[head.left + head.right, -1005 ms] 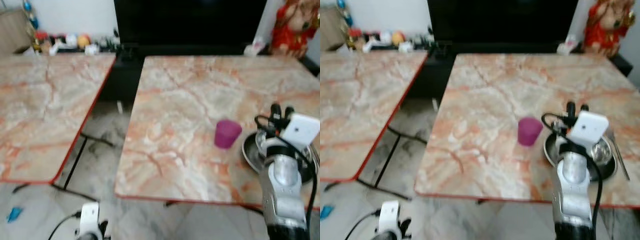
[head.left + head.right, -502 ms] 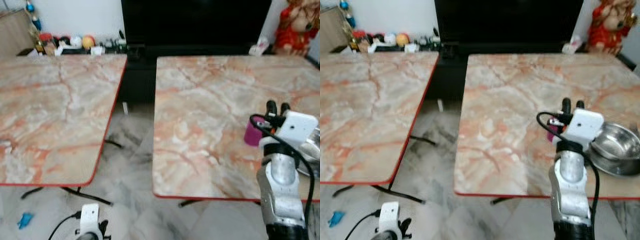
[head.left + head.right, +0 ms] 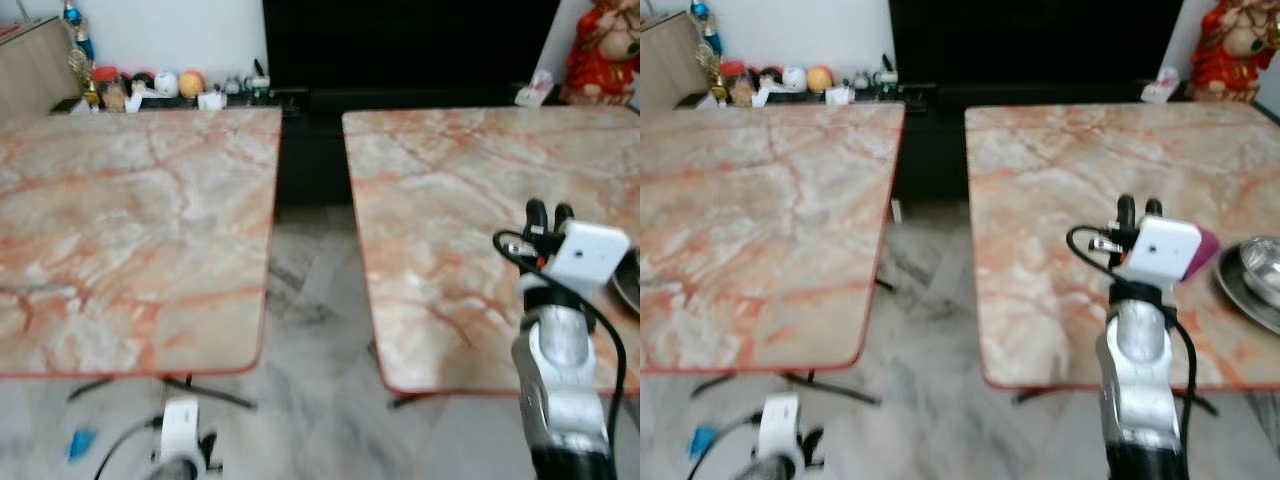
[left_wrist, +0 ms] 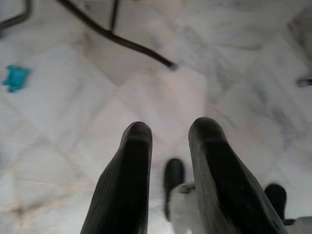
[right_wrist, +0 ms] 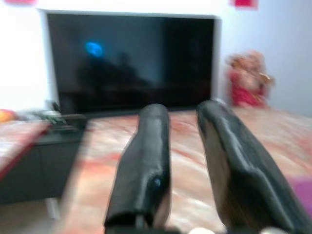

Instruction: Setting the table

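We see two orange-veined marble tables [image 3: 140, 220] before a large black television [image 3: 410, 45]; our right gripper [image 5: 183, 117], fingers slightly parted and empty, moves level over the right-hand table [image 3: 1060, 190].

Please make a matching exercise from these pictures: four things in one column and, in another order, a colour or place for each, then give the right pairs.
Things:
1. purple cup
2. metal bowl
3. figurine
4. left gripper

Descriptions:
A. hangs low, fingers pointing at the marble floor
B. red, beside the dark TV
C. half hidden behind the right wrist's white camera
D. shiny, on the right table, at the picture's right edge

Pairs: 1-C, 2-D, 3-B, 4-A
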Robot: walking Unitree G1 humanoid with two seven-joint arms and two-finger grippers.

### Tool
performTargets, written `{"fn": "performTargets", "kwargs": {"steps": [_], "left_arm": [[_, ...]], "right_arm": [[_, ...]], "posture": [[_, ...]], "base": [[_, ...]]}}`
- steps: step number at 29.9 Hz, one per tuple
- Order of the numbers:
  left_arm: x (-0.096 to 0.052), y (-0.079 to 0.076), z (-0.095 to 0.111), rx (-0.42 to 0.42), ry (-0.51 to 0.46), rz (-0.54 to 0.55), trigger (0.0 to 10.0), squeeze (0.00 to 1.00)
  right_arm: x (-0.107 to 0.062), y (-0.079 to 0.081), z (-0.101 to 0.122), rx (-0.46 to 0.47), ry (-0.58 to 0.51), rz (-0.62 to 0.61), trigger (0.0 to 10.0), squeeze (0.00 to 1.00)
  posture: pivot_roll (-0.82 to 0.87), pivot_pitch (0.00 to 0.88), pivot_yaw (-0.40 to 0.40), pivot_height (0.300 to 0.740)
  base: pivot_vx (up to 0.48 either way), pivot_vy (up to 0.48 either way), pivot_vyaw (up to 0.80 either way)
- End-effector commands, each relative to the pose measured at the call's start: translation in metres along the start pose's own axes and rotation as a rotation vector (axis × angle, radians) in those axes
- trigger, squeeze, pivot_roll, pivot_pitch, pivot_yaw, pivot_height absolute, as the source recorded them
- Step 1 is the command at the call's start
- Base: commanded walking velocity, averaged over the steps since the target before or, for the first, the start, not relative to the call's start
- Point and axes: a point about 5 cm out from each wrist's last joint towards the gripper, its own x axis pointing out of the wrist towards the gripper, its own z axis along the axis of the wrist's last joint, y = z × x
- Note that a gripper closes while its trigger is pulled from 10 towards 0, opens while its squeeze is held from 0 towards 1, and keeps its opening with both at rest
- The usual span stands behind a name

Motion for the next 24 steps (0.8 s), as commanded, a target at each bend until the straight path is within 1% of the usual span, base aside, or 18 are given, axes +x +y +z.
{"fn": "performTargets", "kwargs": {"steps": [1, 4, 7, 13, 16, 19, 24], "left_arm": [[-0.0001, -0.0025, -0.0029, -0.003, 0.018, -0.003, 10.0, 0.00], [0.0000, -0.0027, -0.0028, -0.004, 0.018, -0.003, 10.0, 0.00], [0.0001, -0.0029, -0.0026, -0.003, 0.017, -0.003, 10.0, 0.00], [0.0002, -0.0028, -0.0022, -0.003, 0.017, -0.003, 10.0, 0.00], [0.0002, -0.0027, -0.0020, -0.003, 0.016, -0.003, 10.0, 0.00], [0.0002, -0.0026, -0.0020, -0.002, 0.017, -0.003, 10.0, 0.00], [0.0002, -0.0025, -0.0019, -0.004, 0.016, -0.003, 10.0, 0.00]], "right_arm": [[0.0011, -0.0066, 0.0030, -0.015, -0.010, -0.017, 10.0, 0.00], [0.0005, -0.0054, 0.0027, -0.018, -0.011, -0.008, 10.0, 0.00], [-0.0003, -0.0025, 0.0031, -0.024, -0.019, 0.012, 10.0, 0.00], [-0.0004, -0.0013, 0.0024, -0.018, -0.014, 0.015, 10.0, 0.00], [-0.0003, -0.0006, 0.0024, -0.015, -0.014, 0.017, 10.0, 0.00], [-0.0002, -0.0009, 0.0009, 0.024, -0.006, -0.001, 10.0, 0.00], [-0.0004, -0.0003, -0.0005, 0.006, 0.001, 0.010, 10.0, 0.00]], "posture": [[0.06, 0.000, 0.000, 0.740], [0.06, 0.000, 0.000, 0.740], [0.06, 0.000, 0.000, 0.740], [0.06, 0.000, 0.000, 0.740], [0.06, 0.000, 0.001, 0.740], [0.06, 0.000, 0.002, 0.740], [0.06, 0.000, 0.001, 0.740]], "base": [[0.000, 0.364, 0.00], [0.000, 0.359, 0.00], [0.000, 0.356, 0.69], [0.000, 0.358, 0.79], [0.000, 0.352, 0.54], [0.000, 0.355, 0.00], [0.000, 0.356, 0.00]]}}
